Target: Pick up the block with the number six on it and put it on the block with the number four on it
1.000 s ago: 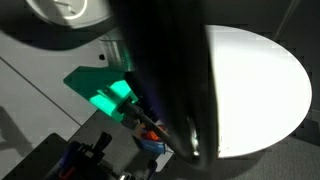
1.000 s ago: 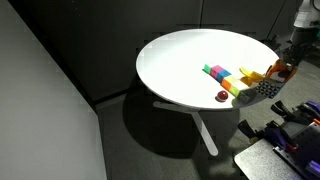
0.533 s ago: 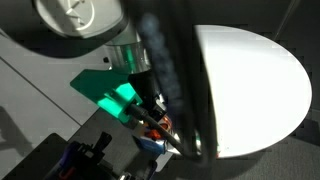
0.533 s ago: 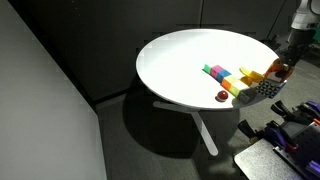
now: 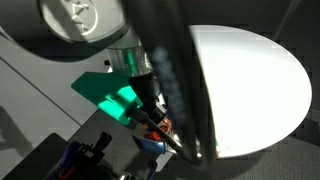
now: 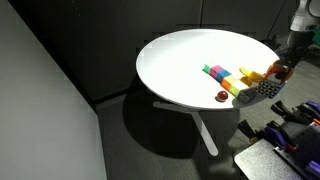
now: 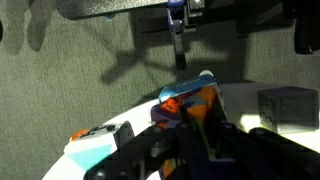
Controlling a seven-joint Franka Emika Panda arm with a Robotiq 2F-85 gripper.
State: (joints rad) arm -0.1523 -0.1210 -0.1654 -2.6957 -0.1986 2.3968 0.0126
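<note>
My gripper [image 6: 284, 62] hangs over the right rim of the round white table [image 6: 180, 60]. It is shut on an orange block, the block with the number six [image 6: 283, 72]; I cannot read the digit. In the wrist view the dark fingers [image 7: 190, 118] clamp this orange and blue block [image 7: 196, 100] above the table edge. A row of coloured blocks [image 6: 222, 74] lies on the table left of the gripper, with a yellow block [image 6: 250, 73] nearest it. I cannot tell which block bears the four.
A small red thing [image 6: 221, 96] and a grey textured object [image 6: 263, 88] lie by the near rim, the grey one also in the wrist view [image 7: 286, 103]. The arm [image 5: 165, 70] blocks most of an exterior view. Dark equipment [image 6: 285, 130] stands beside the table.
The arm has shifted slightly in the close exterior view. The gripper stays shut on the orange block at the table's right rim.
</note>
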